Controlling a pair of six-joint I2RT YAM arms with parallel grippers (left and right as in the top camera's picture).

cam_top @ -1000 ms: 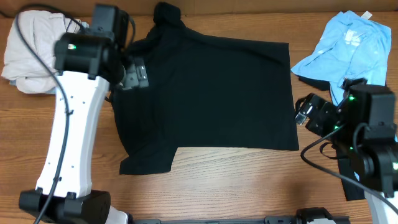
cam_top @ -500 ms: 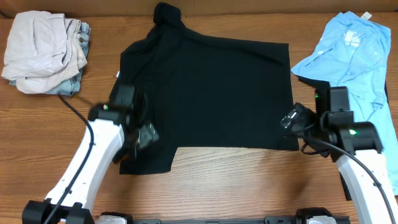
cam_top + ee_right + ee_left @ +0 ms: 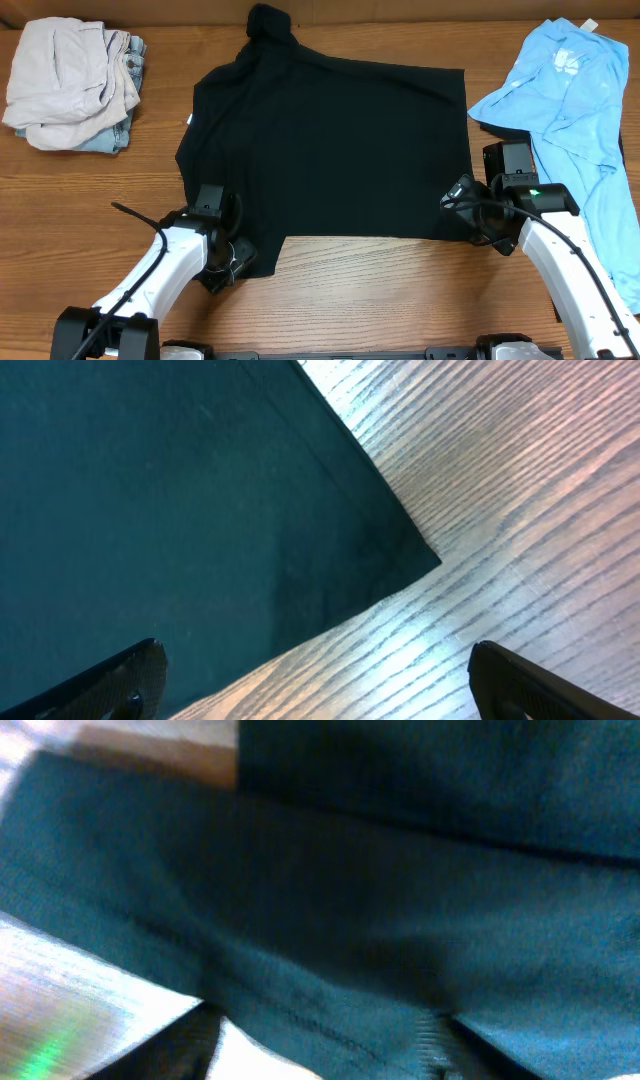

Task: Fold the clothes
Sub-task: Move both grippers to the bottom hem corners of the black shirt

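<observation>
Lying under left hand (image 3: 233,264) and right hand (image 3: 460,203): T-shirt (image 3: 330,150).

Left wrist view shows the black T-shirt (image 3: 400,900) blurred and cropped

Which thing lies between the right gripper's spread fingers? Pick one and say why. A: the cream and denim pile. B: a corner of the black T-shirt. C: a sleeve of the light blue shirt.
B: in the right wrist view a corner of the black T-shirt lies on the wooden table between the open fingers of the right gripper.
</observation>
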